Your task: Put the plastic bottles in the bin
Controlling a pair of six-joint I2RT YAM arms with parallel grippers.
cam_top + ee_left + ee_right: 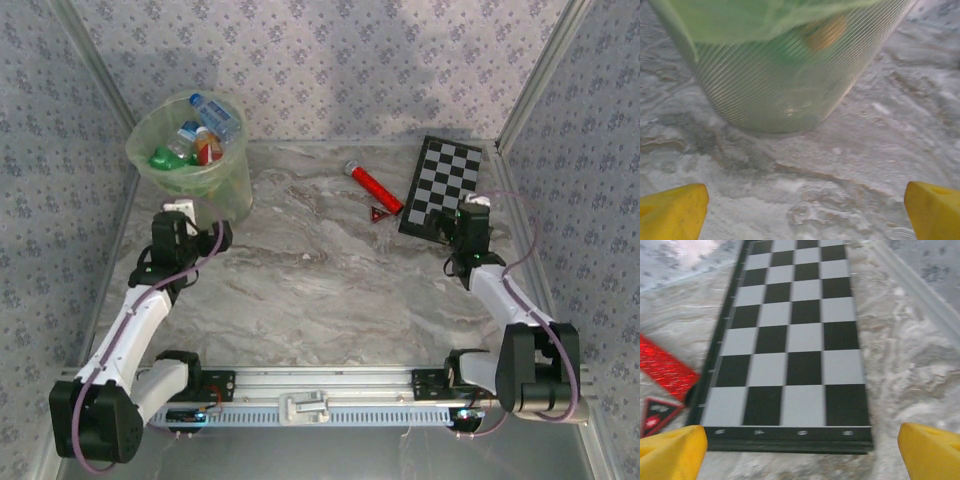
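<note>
The bin (190,165), a pale-green translucent bucket, stands at the back left of the table. Several plastic bottles lie inside it: a blue-labelled one (214,114), a red-labelled one (207,148) and a green one (164,159). My left gripper (180,209) is just in front of the bin's base, open, with nothing between its yellow fingertips (673,212). In the left wrist view the ribbed bin wall (775,75) rises close ahead, green and orange shapes showing through it. My right gripper (476,204) stands open and empty at the right, its fingertips (933,450) just short of the checkerboard's near edge.
A black-and-white checkerboard (790,340) lies flat at the back right. Left of it are a red cylinder (374,188) and a small dark triangular piece (379,214). Patterned walls close the table on three sides.
</note>
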